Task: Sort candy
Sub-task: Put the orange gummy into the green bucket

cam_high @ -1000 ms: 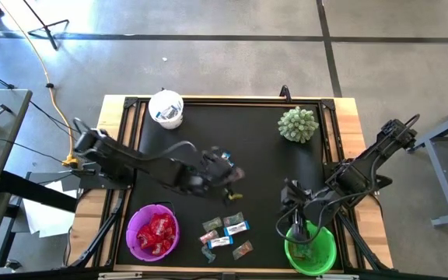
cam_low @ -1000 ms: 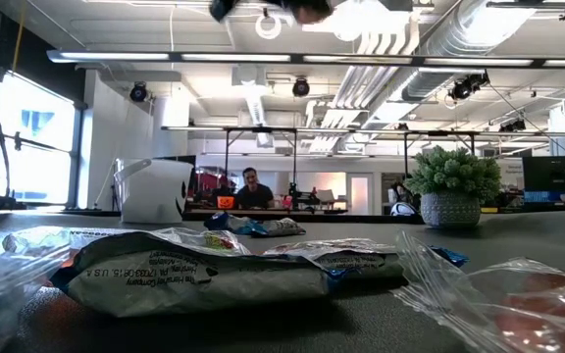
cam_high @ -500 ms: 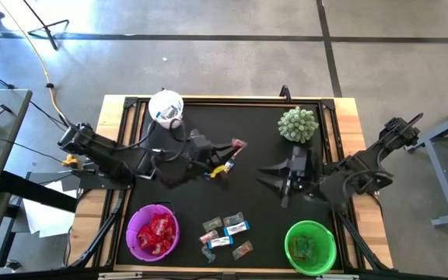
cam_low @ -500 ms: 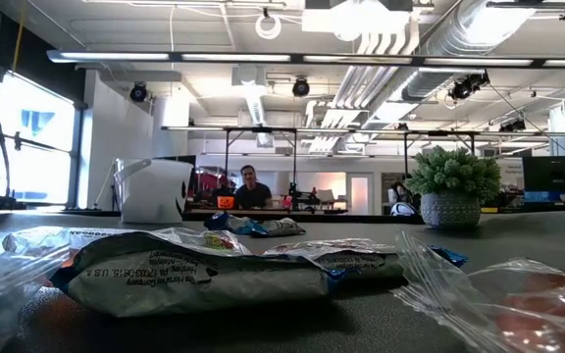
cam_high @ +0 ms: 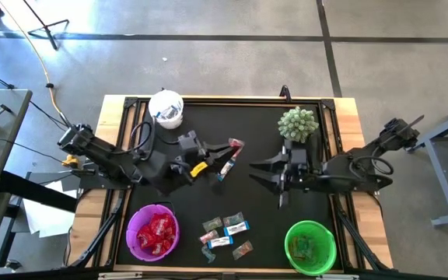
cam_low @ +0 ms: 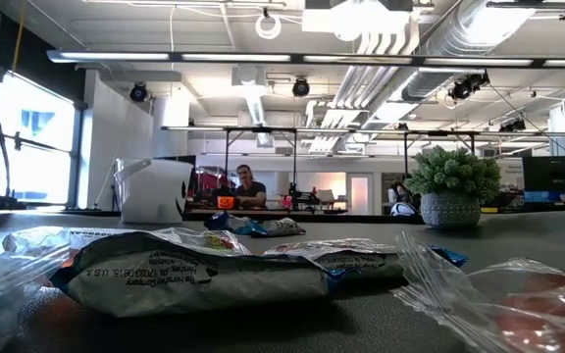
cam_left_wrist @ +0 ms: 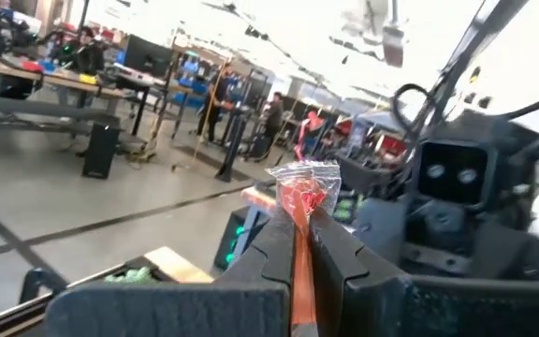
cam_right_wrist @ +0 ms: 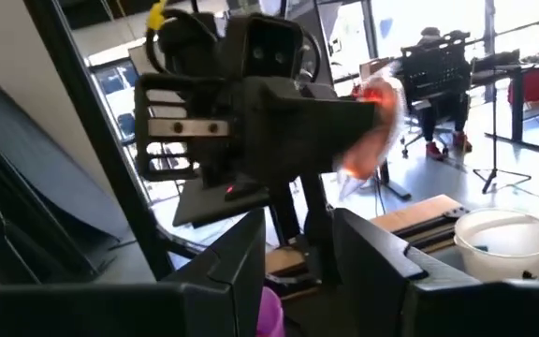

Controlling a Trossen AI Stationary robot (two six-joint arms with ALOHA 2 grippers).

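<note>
My left gripper [cam_high: 229, 153] hangs high over the table's middle, pointing level toward the right, shut on a red candy packet [cam_high: 236, 145]. Facing it, my right gripper [cam_high: 264, 173] stands open and holds nothing, its fingers pointing left a short way from the packet. Several loose candy pieces [cam_high: 225, 232] lie flat on the black mat near the front edge, and fill the foreground [cam_low: 204, 270] of the low view. Red candy fills the purple bowl [cam_high: 133, 243]; greenish candy lies in the green bowl [cam_high: 329, 257]. My left gripper pinches the red packet's lower part [cam_left_wrist: 297, 217] between its two fingertips. The fingers lie about level, and the packet's crinkled clear top [cam_left_wrist: 307, 174] sticks out past them. The packet is lifted clear of the table.
A white bowl [cam_high: 166, 109] stands at the far left of the mat and a spiky pale green plant [cam_high: 298, 124] at the far right. Bare black mat lies under both grippers. In the room beyond the table a person [cam_low: 249, 186] is in view.
My left gripper has risen with the red packet and tipped up from pointing down to level, shifting toward the far edge. My right gripper has come away from above the green bowl, risen, moved toward the table's middle and tipped level to face the left gripper.
</note>
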